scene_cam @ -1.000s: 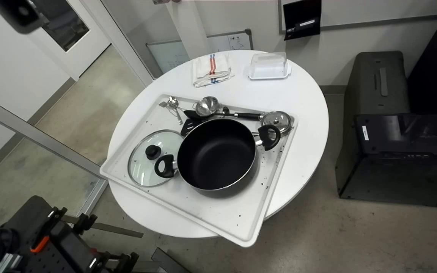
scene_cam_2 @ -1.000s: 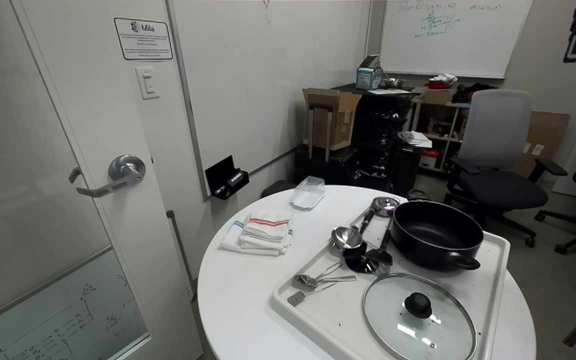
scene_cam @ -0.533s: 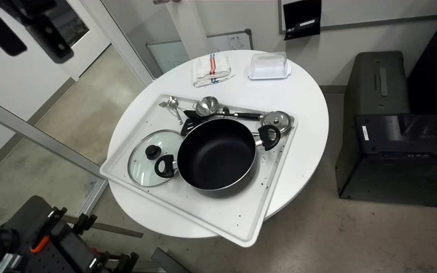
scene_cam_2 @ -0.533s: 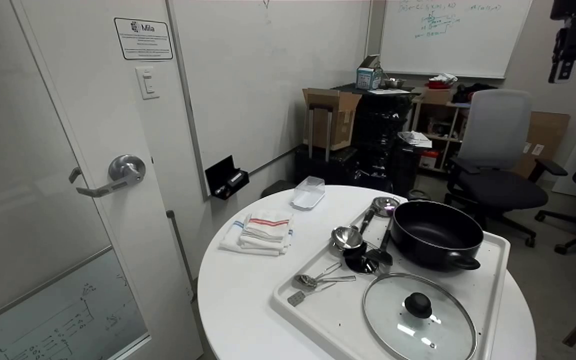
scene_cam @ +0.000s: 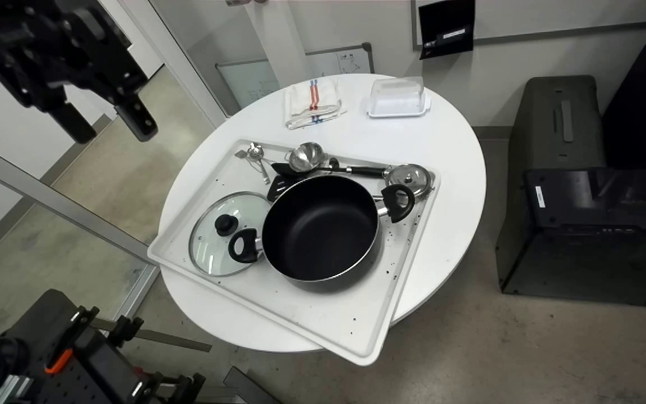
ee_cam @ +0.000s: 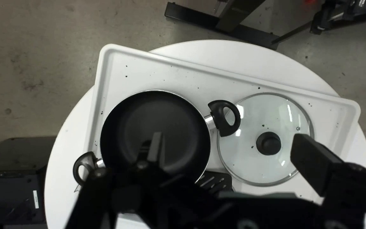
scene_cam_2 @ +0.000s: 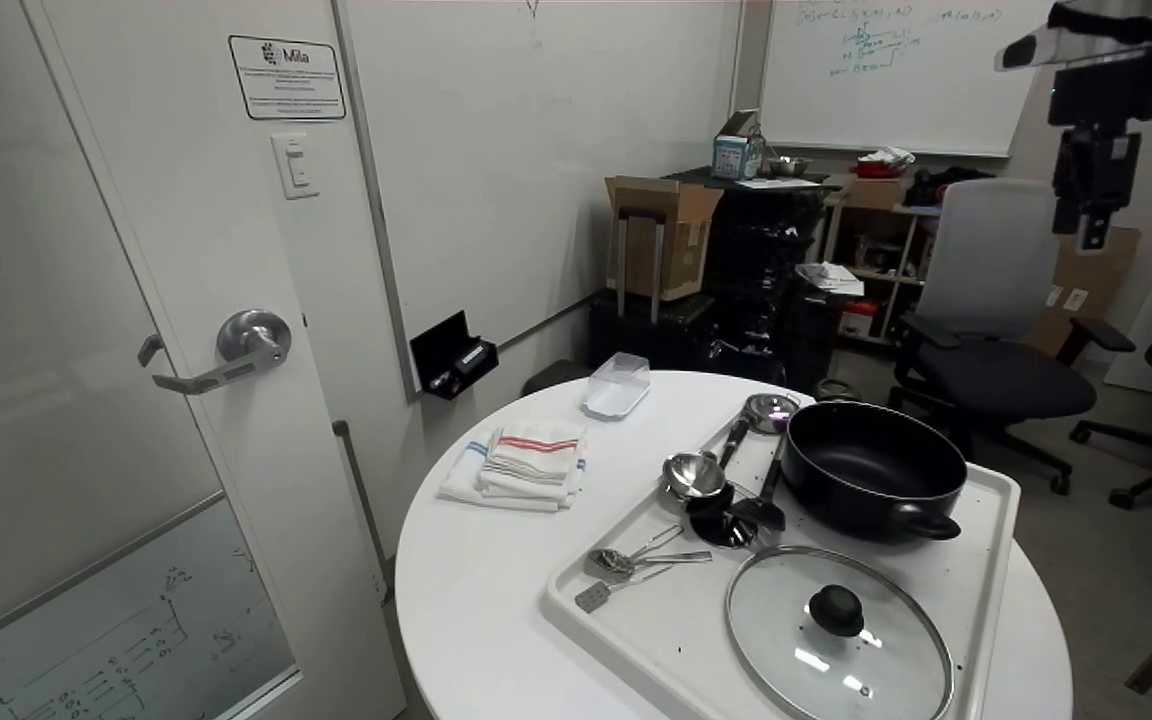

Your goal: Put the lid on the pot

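I have the fingers (scene_cam: 137, 118) spread, a clear gap between the tips, raised well above the surface (scene_cam: 453, 219). In an exterior view the black housing (scene_cam: 31, 45) behind them blurs and runs out at the upper left corner. Seen in an exterior view, the fingertips (scene_cam_2: 1093, 232) nearly line up, so I can't judge the gap from there.

The lid (ee_cam: 249, 140) lies flat on the tray (ee_cam: 146, 70), just beside the pot (ee_cam: 160, 119), which stands upright on the same tray. One handle (ee_cam: 223, 118) of the pot reaches over the lid's rim and hides a little of it; whether it touches the glass I can't tell. In an exterior view the knob (scene_cam_2: 837, 611) shows plainly, pointing up, but the lid's near edge and the tray's near end are cut off at the bottom.

My wrist view loses its lower part behind dark, blurred hardware (ee_cam: 176, 203): it covers some of the pot, and one of the fingers crosses the lid's rim. A slotted black utensil (ee_cam: 213, 182) shows only in part next to the pot. Near the other handle (scene_cam: 397, 203) lies a round shiny piece (scene_cam: 413, 177) that I can't identify. The small metal utensils (scene_cam_2: 636, 562) overlap too much for me to sort out.
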{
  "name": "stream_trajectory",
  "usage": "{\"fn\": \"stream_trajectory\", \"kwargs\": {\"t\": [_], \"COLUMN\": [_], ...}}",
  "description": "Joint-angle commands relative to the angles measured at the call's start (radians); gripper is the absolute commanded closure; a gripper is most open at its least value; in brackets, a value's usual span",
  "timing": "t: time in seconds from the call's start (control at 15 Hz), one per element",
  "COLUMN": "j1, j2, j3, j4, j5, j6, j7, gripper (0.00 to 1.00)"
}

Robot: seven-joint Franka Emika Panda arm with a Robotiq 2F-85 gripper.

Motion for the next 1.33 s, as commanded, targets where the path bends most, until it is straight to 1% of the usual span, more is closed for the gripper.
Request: {"fn": "stream_trajectory", "kwargs": {"t": [0.0, 0.2, 0.67, 0.93, 1.27], "j1": [0.022, 0.041, 0.078, 0.1, 0.132], "j2": [0.071, 0.147, 0.325, 0.446, 0.58], "j3": [0.04, 0.075, 0.139, 0.155, 0.156], "j4": [-0.024, -0.025, -0.037, -0.029, -0.011], "j5": [-0.061, -0.107, -0.229, -0.308, -0.391], "j6": [0.09, 0.131, 0.285, 0.396, 0.484], "j7": [-0.005, -0.006, 0.012, 0.031, 0.025], "gripper": [0.0, 0.0, 0.0, 0.0, 0.0]}}
